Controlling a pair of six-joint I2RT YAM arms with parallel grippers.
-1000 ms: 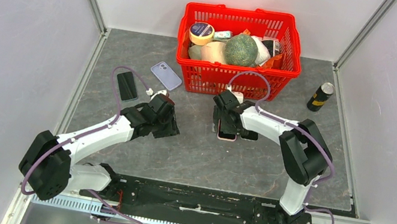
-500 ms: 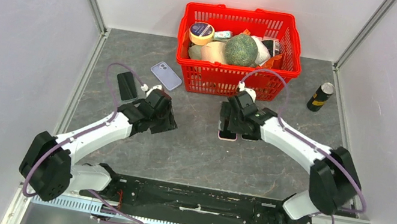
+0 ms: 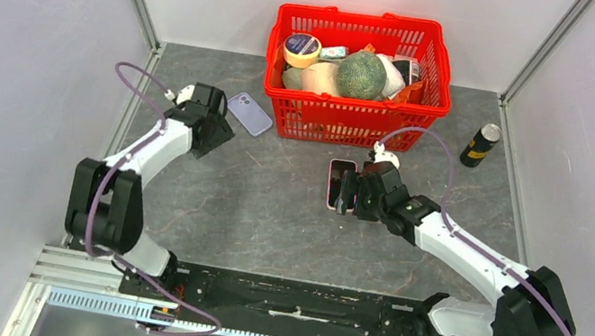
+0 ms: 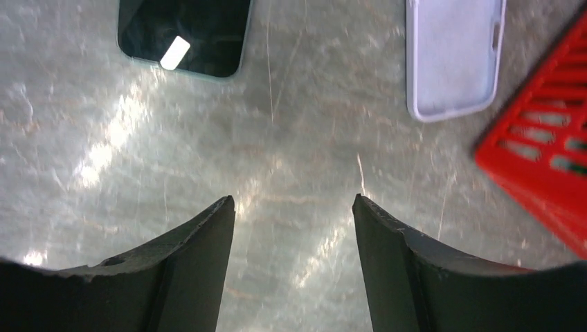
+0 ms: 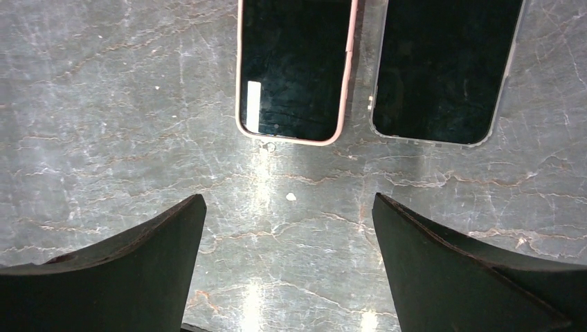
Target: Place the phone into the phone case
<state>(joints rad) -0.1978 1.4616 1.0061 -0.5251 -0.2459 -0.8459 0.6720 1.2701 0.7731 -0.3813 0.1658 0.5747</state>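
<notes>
Phone point(image 4: 183, 34) lies flat on the grey table point(image 3: 267, 218) at the left, dark glossy face up; in the top view the left gripper point(image 3: 207, 121) covers it. Phone case point(image 3: 248, 112), lilac, lies flat to the phone's right, clear gap between them; phone is not in the case. Left gripper hovers over bare table short of both; fingers point(image 4: 201, 270) apart, nothing between them. Red basket point(image 3: 364, 20) sits right of the case at the back of the table; its corner is near the case, not touching; it's full of mixed goods.

Mid-table: pink-rimmed phone point(image 5: 294, 69) flat, dark face up; second dark phone point(image 5: 443, 69) with a pale rim just beside it on the right in the right wrist view, parallel, narrow gap between; the top view hides that one under the arm. Right gripper point(image 5: 289, 200) sits just short of the pair; fingers spread wide, holding nothing. Can point(image 3: 480, 145) stands at far right, well apart from everything else.
</notes>
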